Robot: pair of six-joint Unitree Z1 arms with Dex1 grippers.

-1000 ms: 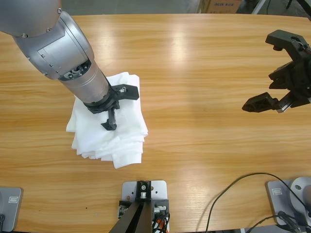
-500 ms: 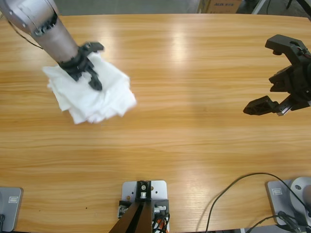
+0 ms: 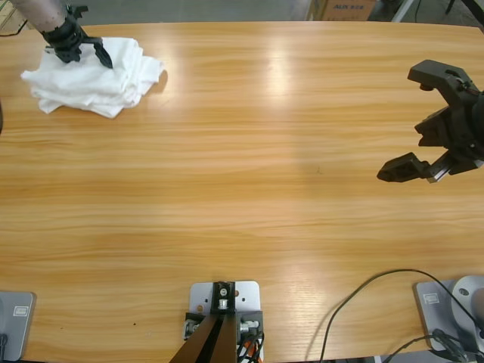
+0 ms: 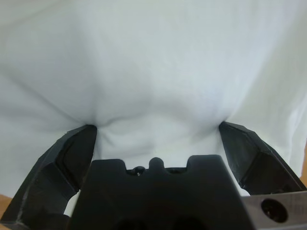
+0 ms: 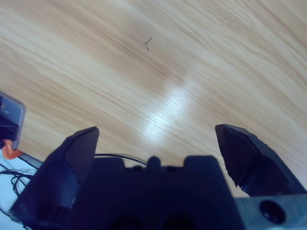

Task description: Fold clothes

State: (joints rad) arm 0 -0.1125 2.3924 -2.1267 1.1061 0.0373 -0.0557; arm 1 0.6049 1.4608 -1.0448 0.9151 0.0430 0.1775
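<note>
The clothes (image 3: 91, 76) are a folded white bundle lying at the table's far left corner. My left gripper (image 3: 89, 34) rests on the bundle's far edge with its jaws spread open, pressing down into the cloth. In the left wrist view white cloth (image 4: 153, 62) fills the picture and dimples at both black jaw tips of the left gripper (image 4: 156, 127). My right gripper (image 3: 398, 125) hangs open over bare wood at the right edge, far from the clothes. Nothing lies between the jaws of the right gripper (image 5: 157, 130).
The wooden table (image 3: 249, 189) stretches between the two arms. A black cable (image 3: 363, 295) loops at the front right corner. A cardboard box (image 3: 340, 9) stands beyond the far edge. A small dark mark (image 5: 147, 44) shows on the wood.
The left arm has slid the white bundle from the front left-middle of the table back to the far left corner. The right gripper has barely shifted.
</note>
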